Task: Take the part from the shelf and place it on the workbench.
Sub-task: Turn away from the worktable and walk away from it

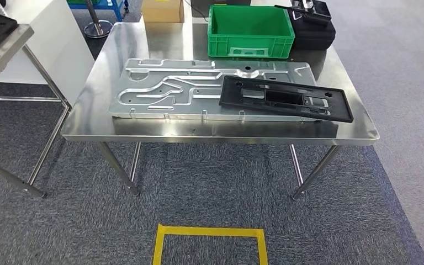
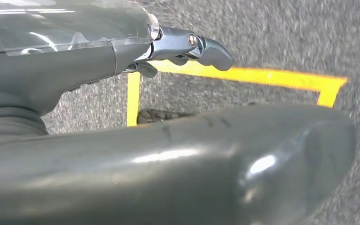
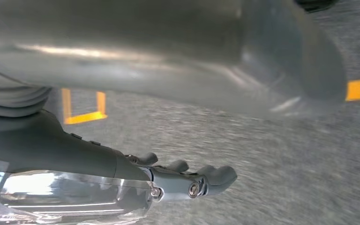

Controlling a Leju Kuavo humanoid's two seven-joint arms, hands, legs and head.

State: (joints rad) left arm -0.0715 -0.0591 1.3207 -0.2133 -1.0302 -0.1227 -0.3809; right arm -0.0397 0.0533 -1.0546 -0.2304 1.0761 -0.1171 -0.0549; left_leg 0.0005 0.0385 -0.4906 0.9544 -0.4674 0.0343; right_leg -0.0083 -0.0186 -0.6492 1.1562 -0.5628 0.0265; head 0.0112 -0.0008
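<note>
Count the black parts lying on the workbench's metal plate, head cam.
1. A black frame part lies flat on the right half of the embossed metal plate, its right end overhanging the plate edge. A separate black case sits to the right of the green crate, off the plate.

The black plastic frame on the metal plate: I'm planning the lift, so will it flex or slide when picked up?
The black plastic frame is long, thin and full of cut-outs, so it probably flexes if lifted by one end. It lies flat on the smooth metal plate, so a push would likely slide it. It looks light for its size.
</note>
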